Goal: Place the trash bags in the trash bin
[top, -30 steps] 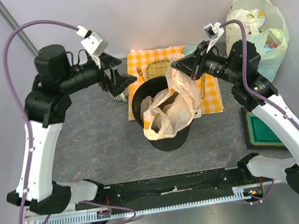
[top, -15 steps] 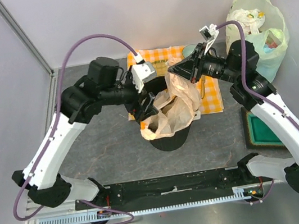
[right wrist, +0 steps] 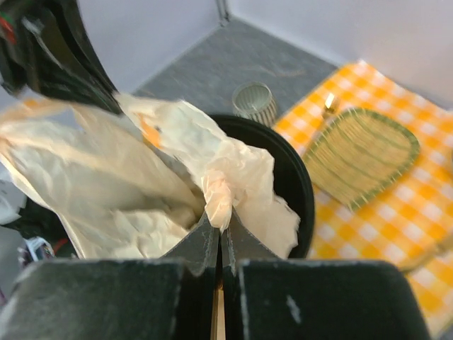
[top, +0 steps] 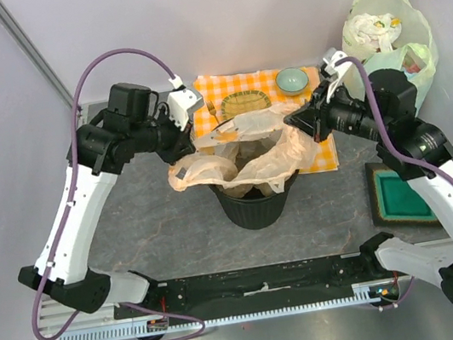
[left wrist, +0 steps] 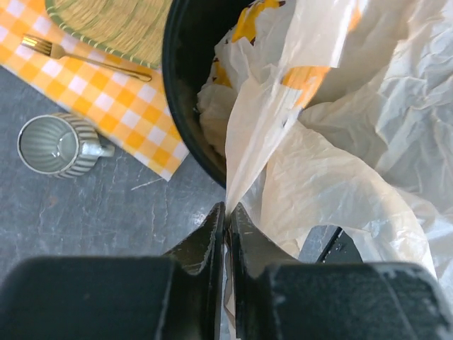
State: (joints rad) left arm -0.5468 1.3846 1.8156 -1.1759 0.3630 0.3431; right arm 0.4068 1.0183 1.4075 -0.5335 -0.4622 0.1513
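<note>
The peach trash bag [top: 270, 160] hangs stretched wide over the mouth of the black trash bin [top: 255, 208], its lower part sagging inside. My left gripper [top: 179, 153] is shut on the bag's left edge; in the left wrist view the thin film [left wrist: 318, 184] runs up from between the closed jaws of that gripper [left wrist: 228, 212], beside the bin's rim [left wrist: 178, 106]. My right gripper [top: 300, 120] is shut on a bunched-up part of the bag [right wrist: 223, 188] just above the bin's right rim [right wrist: 297, 185]; the gripper [right wrist: 221, 228] shows no gap.
An orange checked cloth [top: 219, 90] behind the bin carries a woven plate [top: 245, 103], a fork [left wrist: 92, 60] and a teal bowl [top: 292, 80]. A small grey mug [left wrist: 54, 144] stands left of the bin. A pale green full bag [top: 386, 37] sits back right, a green tray [top: 403, 199] at right.
My left gripper came down, closed on the bag's left edge and drew it left. The right gripper shifted right, so the bag is now spread over the bin.
</note>
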